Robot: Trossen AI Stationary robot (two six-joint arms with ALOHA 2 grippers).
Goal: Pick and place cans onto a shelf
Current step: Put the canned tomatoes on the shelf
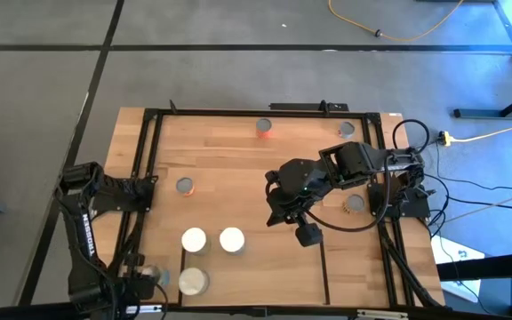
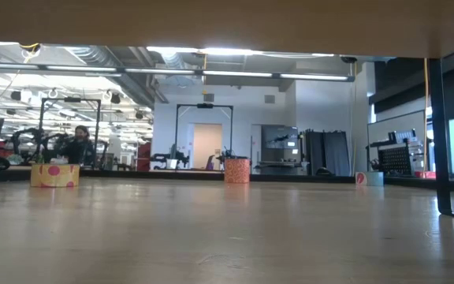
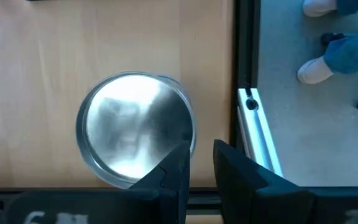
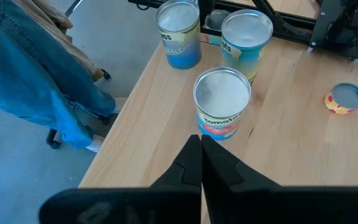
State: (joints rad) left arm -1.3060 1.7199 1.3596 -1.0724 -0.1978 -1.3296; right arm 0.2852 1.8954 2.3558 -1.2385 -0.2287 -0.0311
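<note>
Can [image 4: 222,102] labelled "tomato"

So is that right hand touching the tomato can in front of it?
Apart. The shut right hand is held well higher than the top of the tomato can.

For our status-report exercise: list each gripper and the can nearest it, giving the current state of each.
Left gripper: narrowly open, empty.
Right gripper: shut, empty.
Metal-topped can: upright beside the left gripper, not gripped.
Tomato can: upright ahead of the right gripper, not gripped.
</note>
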